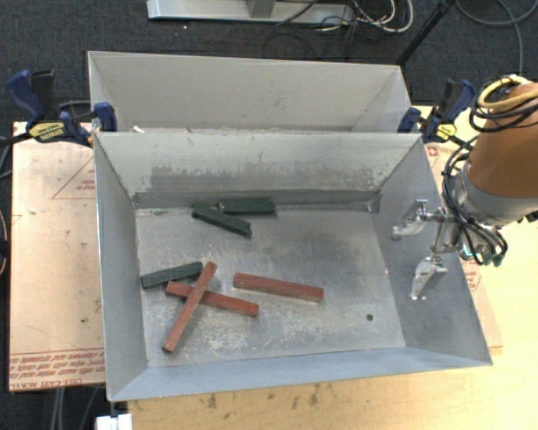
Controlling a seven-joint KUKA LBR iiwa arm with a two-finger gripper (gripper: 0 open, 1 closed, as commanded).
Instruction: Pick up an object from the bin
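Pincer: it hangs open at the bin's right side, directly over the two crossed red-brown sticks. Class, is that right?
Not quite. The pincer does hang open at the right side of the bin, but over the sloping right wall. The crossed red-brown sticks lie at the left front of the floor, well apart from it. The camera view shows this.

two crossed red-brown bars (190, 306) lie flat at front left; a third red-brown bar (278, 287) just right of them; a dark green bar (172, 276) touching them; a dark green pair (222, 221) overlapping near the back wall
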